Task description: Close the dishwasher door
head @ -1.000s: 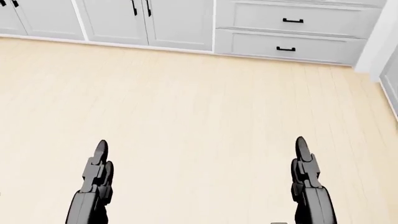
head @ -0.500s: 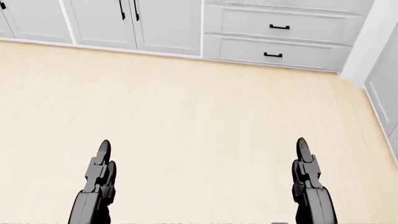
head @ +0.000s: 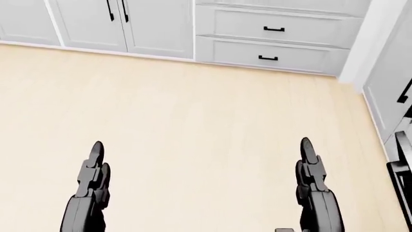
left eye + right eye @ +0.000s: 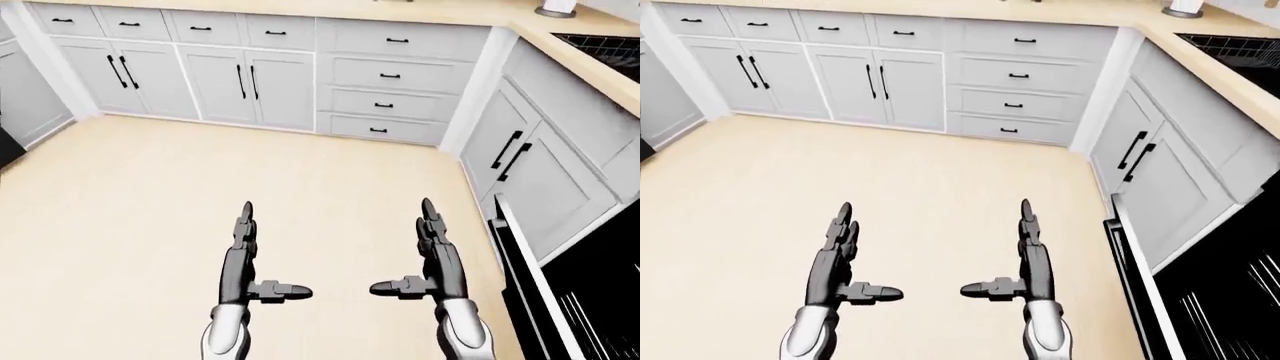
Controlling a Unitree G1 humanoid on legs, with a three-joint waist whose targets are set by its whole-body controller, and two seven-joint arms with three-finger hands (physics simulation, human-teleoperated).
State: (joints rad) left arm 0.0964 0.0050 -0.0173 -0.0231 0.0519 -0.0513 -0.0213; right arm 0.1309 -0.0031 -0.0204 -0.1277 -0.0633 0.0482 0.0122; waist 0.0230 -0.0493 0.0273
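Still on approach, I judge; door point(image 4: 1132, 277) hangs open at right edge of eye views, dark racks beside it. Next I need to turn right w/ right hand point(image 4: 432, 251) under its edge. Left hand point(image 4: 243, 251) too: fingers straight, thumbs out, nothing held. Pale wood floor point(image 4: 200, 180), white cabinets point(image 4: 250, 79), corner kitchen.

1. No text, label, brand, number or sign can be read in any of the three views.
2. The cabinet fronts point(image 4: 250, 82) are plain, bearing only black handles.
3. The countertop point(image 4: 1200, 56) carries no writing.
4. The dishwasher door point(image 4: 535, 281) at the right edge of the left-eye view shows no badge or marking.
5. The small object point(image 4: 556, 7) at the countertop's top right corner is too small to read.
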